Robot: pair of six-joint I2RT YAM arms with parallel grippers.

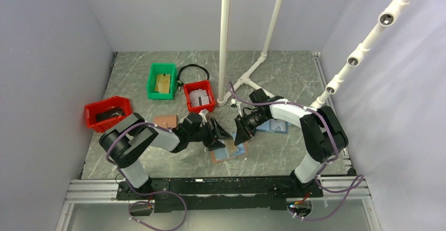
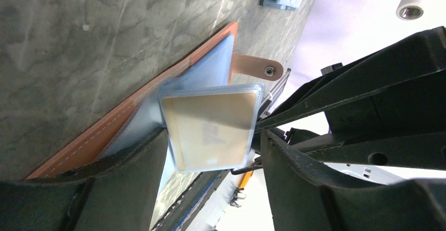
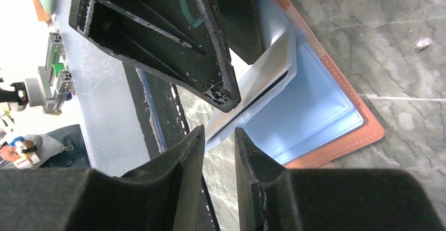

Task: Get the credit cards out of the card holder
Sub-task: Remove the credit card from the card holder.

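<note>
Left claw point(image 2: 213, 136): released, spread wide around pale rectangular credit card point(image 2: 208, 120) in clear sleeve.
Right claw point(image 3: 219, 132): part open at that card's sleeve edge.
Holder: brown leather-look bifold card holder point(image 3: 321, 120) lies open, blue inside up, on grey marbled worktop point(image 2: 79, 41).
Card: tilted up off holder.

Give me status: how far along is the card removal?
Done: the card holder lies open on the table. In hand: one credit card, inside its clear sleeve, stands lifted between the spread left fingers; right fingers sit at its edge, grip unclear. Left: sliding that card out of the sleeve.
</note>
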